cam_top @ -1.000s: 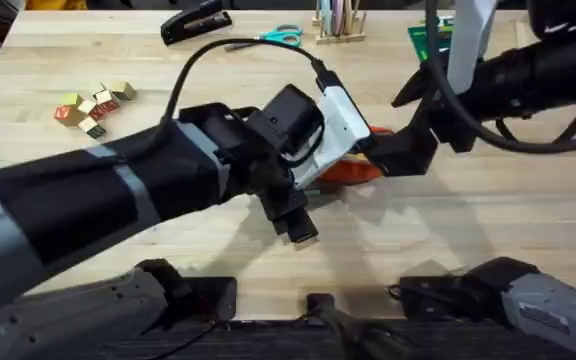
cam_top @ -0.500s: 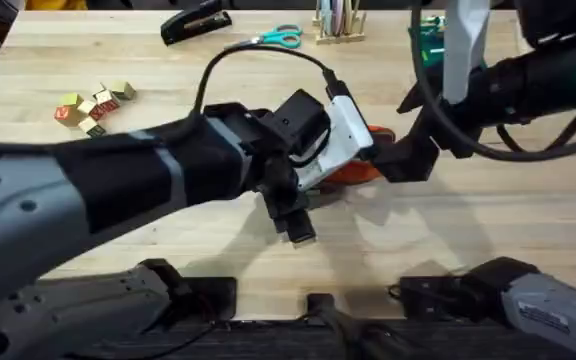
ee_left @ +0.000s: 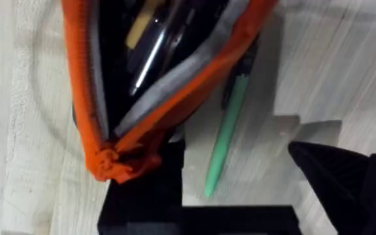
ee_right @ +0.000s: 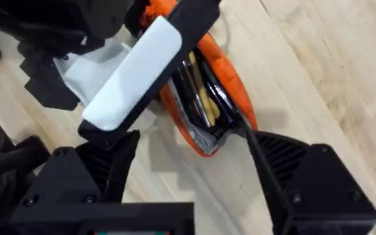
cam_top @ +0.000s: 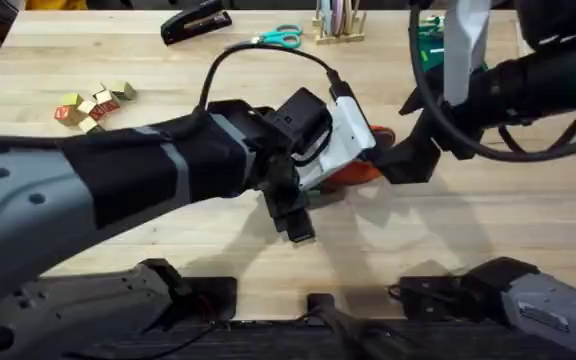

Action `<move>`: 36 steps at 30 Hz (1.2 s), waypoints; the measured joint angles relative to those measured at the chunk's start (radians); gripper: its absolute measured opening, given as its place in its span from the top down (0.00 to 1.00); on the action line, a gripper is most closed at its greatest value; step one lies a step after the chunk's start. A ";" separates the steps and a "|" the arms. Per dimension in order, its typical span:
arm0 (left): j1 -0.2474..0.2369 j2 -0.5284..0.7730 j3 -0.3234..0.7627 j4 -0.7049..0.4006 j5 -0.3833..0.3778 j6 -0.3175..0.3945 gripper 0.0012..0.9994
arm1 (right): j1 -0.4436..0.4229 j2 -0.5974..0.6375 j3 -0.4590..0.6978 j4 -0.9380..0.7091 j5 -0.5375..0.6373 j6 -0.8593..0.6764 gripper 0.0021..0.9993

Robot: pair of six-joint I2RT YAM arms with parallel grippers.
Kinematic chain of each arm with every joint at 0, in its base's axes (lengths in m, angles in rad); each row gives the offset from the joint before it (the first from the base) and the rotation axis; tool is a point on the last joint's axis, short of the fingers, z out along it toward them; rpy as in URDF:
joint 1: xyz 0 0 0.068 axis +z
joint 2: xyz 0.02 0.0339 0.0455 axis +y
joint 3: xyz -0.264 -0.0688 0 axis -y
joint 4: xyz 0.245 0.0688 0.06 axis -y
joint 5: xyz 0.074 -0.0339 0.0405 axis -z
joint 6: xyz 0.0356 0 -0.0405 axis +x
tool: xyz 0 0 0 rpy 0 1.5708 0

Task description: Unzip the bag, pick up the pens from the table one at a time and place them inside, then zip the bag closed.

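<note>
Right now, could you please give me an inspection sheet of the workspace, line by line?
Surface: light wooden table, bare in front of the arms.
Job's things: orange bag unzipped and gaping, pens inside; one green pen lies on the table beside it.
Clutter: wooden blocks, black stapler, teal scissors, a wooden holder, a green item at the far edge.
Grippers: left gripper open at the bag's zipper end; right gripper open, held well above the table near the bag's other end.
Cables: black cable loops over the left wrist.
Surroundings: two more arms at the near edge, dark and yellow things off the table at the far left.
</note>
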 joint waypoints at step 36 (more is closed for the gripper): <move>-0.013 0.010 0.006 0.012 0.007 0.050 0.57 | -0.101 0.000 0.000 -0.243 0.074 -0.173 0.00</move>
